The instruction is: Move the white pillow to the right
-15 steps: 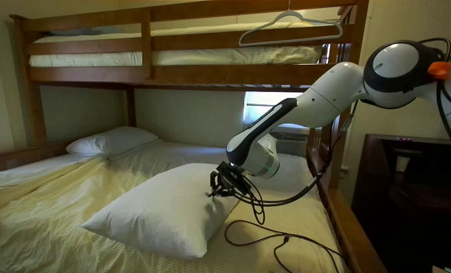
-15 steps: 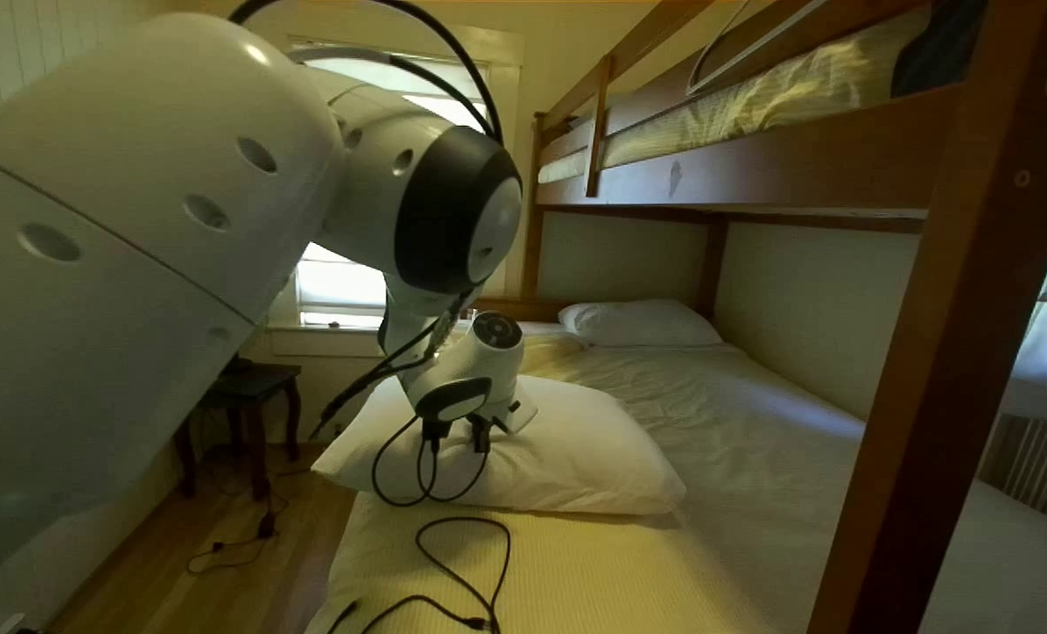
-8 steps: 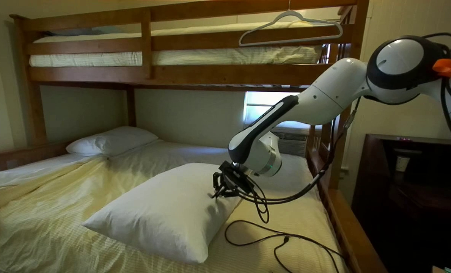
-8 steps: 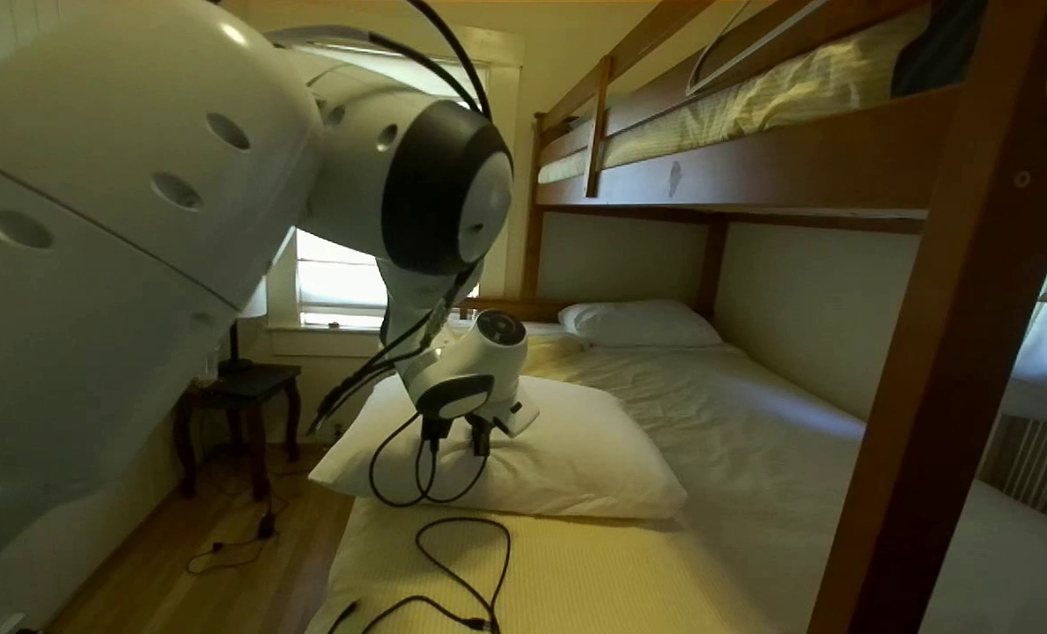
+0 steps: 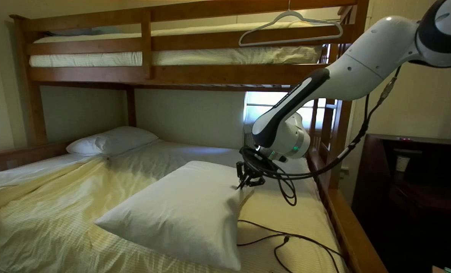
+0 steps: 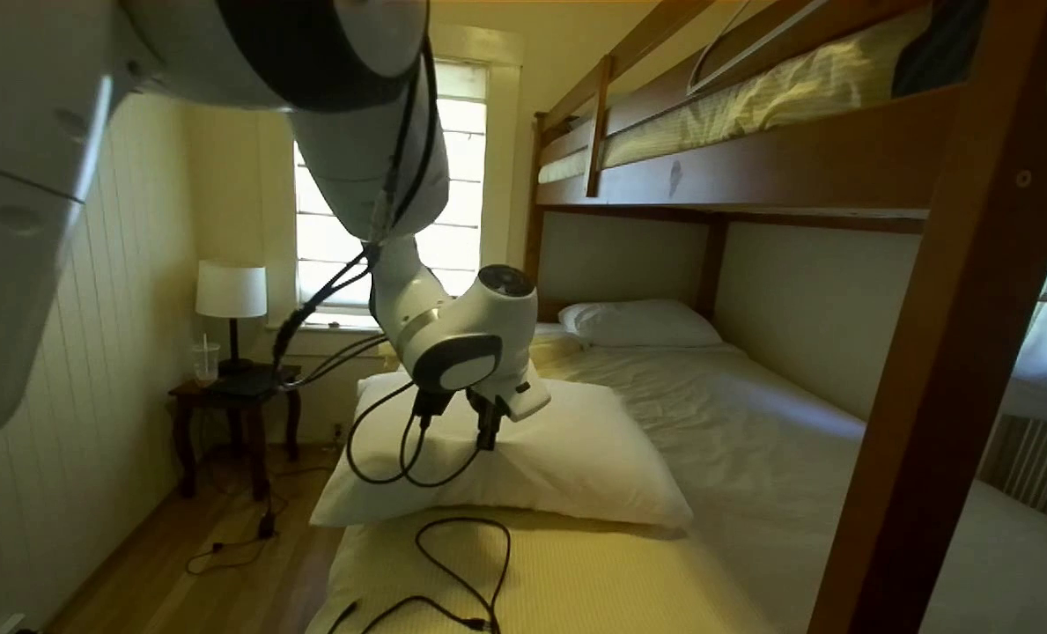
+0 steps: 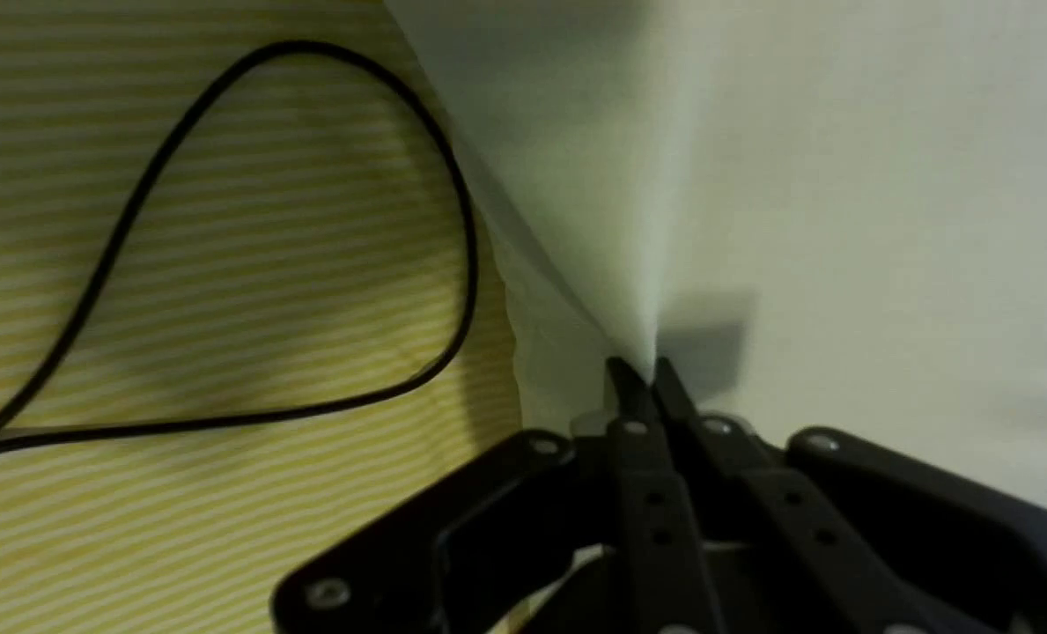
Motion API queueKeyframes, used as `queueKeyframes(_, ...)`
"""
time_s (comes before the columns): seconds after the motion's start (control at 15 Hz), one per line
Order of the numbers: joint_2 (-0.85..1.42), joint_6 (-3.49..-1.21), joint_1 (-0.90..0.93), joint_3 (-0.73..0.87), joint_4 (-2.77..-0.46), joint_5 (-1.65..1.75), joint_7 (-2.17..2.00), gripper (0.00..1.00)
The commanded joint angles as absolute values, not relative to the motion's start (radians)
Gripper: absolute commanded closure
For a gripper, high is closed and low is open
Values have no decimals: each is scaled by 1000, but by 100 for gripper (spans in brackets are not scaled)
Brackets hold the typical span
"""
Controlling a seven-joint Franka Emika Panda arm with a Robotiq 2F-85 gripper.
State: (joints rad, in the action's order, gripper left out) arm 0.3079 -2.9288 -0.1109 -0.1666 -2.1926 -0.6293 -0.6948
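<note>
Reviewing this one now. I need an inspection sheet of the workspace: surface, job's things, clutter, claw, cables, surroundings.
Surface: bed with a yellow striped cover, wrinkled in places.
Job's things: large white pillow lying on the bed, its cloth drawn up where pinched.
Clutter: smaller white pillow at the bed's far end in an exterior view.
Claw: shut on a fold of the large white pillow.
Cables: loose black cable looped on the cover beside the large white pillow; arm cables hang in loops.
Surroundings: wooden bunk frame, hanger in front of it; lamp and cup on a side table.
</note>
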Motion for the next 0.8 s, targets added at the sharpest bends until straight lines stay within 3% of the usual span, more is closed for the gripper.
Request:
queueKeyframes(0.0,71,-2860,-30,-38,-2424,-501,-919,99)
queueKeyframes(0.33,-118,-2727,13,100,-2561,-157,-1242,99)
queueKeyframes(0.6,-258,-2508,-151,31,-2566,155,-1535,99)
queueKeyframes(0.67,-108,-2619,-81,57,-2515,24,-1400,99)
queueKeyframes(0.73,-128,-2598,-98,50,-2517,43,-1418,97)
